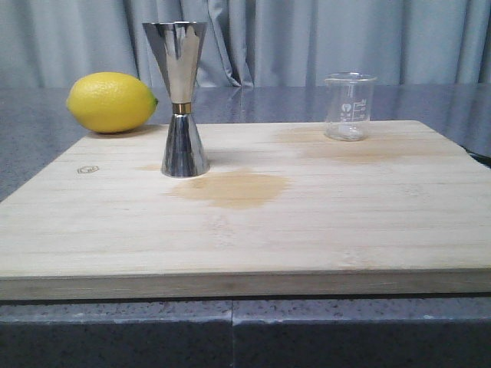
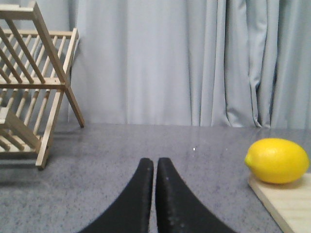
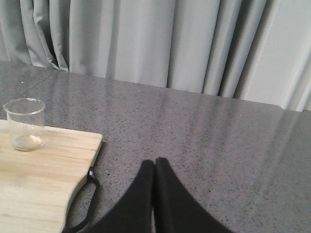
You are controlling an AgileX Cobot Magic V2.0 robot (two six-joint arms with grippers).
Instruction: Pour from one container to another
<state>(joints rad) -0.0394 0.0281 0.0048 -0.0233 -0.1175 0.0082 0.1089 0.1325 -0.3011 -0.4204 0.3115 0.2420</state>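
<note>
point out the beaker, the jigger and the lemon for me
beaker (image 1: 350, 107), front view, on its printed glass wall
jigger (image 1: 182, 107), front view, on the brass band at its waist
lemon (image 1: 110, 102), front view, on the middle of its peel

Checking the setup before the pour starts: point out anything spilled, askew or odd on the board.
Two darker damp-looking patches mark the wooden board: one just in front of the jigger, a fainter one around and beside the beaker. They look like earlier spills. Both vessels stand upright; the lemon rests at the board's back left corner.
</note>
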